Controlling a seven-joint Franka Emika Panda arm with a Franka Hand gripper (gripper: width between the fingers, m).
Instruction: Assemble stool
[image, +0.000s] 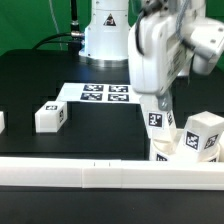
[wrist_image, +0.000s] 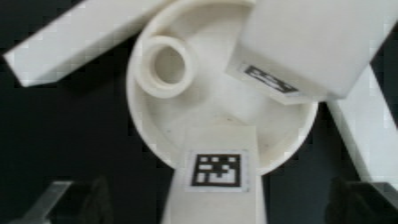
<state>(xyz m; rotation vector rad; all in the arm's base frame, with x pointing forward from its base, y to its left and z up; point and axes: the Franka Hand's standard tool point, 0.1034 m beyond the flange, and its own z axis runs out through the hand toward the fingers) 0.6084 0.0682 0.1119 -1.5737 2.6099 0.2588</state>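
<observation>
The round white seat lies at the exterior view's right, just behind the front rail. A white leg stands up in it, tagged on its sides. A second tagged leg stands upright on the seat, right under my gripper. In the wrist view my gripper straddles this leg. Both dark fingers stand apart from the leg, with gaps on each side, so the jaws are open. An empty round socket shows in the seat. Another loose leg lies at the left.
The marker board lies at the back middle. A long white rail runs along the front, and a white bar lies close beside the seat. A further white part shows at the left edge. The robot base stands behind.
</observation>
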